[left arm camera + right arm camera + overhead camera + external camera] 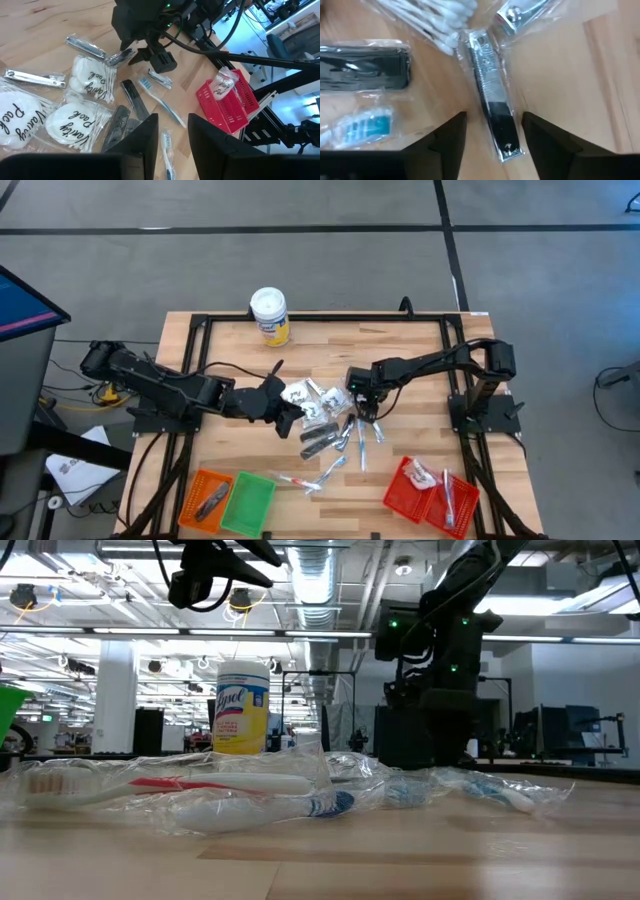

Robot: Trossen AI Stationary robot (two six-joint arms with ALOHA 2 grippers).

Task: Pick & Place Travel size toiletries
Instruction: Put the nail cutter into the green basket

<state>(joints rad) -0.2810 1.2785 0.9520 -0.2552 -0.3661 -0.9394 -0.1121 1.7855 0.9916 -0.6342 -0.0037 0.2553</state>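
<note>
Right above the wrapped nail clipper (492, 107) beside the Vanity Pack bags at the back of the pile, we hold our right gripper (492, 142) open around it, ready to grab, while our left gripper (172, 132) waits, open and empty.

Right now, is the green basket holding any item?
No, in the high view the green basket shows only bare mesh, while the orange basket beside it holds an item.

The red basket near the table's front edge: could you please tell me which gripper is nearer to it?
Right. The right gripper hangs over the toiletry pile at mid-table, a short way behind the red basket. The left gripper sits on the pile's far side, farther off.
</note>
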